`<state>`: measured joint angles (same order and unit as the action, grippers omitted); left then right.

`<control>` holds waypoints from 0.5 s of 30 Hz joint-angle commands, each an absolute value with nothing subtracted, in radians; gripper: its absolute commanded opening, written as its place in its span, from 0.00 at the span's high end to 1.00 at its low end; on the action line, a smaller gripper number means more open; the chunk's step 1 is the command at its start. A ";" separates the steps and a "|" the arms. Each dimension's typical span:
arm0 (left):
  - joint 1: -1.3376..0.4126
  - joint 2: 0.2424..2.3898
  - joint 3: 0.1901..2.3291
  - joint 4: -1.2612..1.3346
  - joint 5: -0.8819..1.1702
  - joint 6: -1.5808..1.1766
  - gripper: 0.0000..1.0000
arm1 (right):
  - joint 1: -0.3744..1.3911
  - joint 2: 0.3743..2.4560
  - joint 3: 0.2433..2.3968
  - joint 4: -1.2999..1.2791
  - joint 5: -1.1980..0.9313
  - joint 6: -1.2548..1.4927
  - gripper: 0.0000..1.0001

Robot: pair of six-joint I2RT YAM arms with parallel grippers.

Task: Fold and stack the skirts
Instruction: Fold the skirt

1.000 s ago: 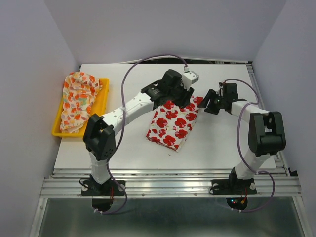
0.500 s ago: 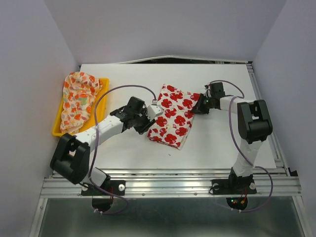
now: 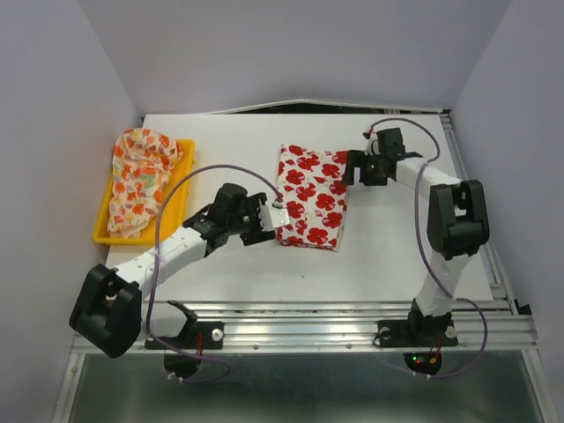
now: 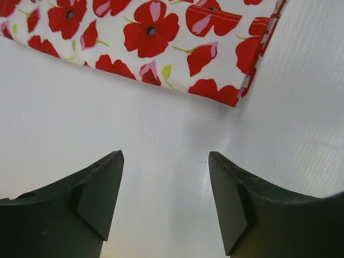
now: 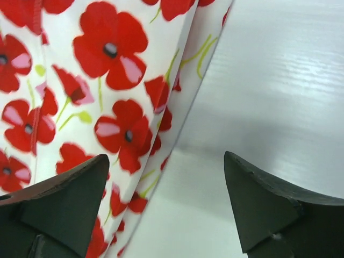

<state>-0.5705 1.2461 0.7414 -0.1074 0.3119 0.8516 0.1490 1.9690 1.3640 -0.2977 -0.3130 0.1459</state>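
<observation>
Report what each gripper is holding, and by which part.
Nothing is held. The left gripper and right gripper both stand open at the edges of the red-flowered skirt, clamping nothing.

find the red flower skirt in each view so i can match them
Top external: skirt, folded, mid-table.
Left wrist: skirt across the top edge, corner at upper right.
Right wrist: skirt fills the left half, layered edge down the middle.
Shared landmark: the bare white table beside its edge.

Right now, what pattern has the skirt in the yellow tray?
The skirt: cream with orange and green print; top external view.
</observation>
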 commanded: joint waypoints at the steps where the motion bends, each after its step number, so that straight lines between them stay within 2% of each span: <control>1: -0.580 1.189 0.646 0.081 0.330 1.082 0.17 | 0.147 1.771 1.390 -0.367 -0.384 0.045 0.05; 2: -0.578 1.172 0.620 0.110 0.327 1.132 0.14 | 0.156 1.754 1.396 -0.371 -0.428 0.049 0.05; 3: -0.580 1.161 0.594 0.176 0.330 1.182 0.02 | 0.156 1.743 1.400 -0.374 -0.474 0.064 0.06; 7: -0.580 1.155 0.439 0.395 0.344 1.340 0.01 | 0.231 1.750 1.402 -0.365 -0.667 0.147 0.19; 11: -0.589 1.254 0.413 0.517 0.359 1.413 0.01 | 0.297 1.805 1.324 -0.322 -0.736 0.152 0.33; 15: -0.609 1.330 0.394 0.624 0.377 1.475 0.02 | 0.298 1.897 1.217 -0.264 -0.755 0.146 0.37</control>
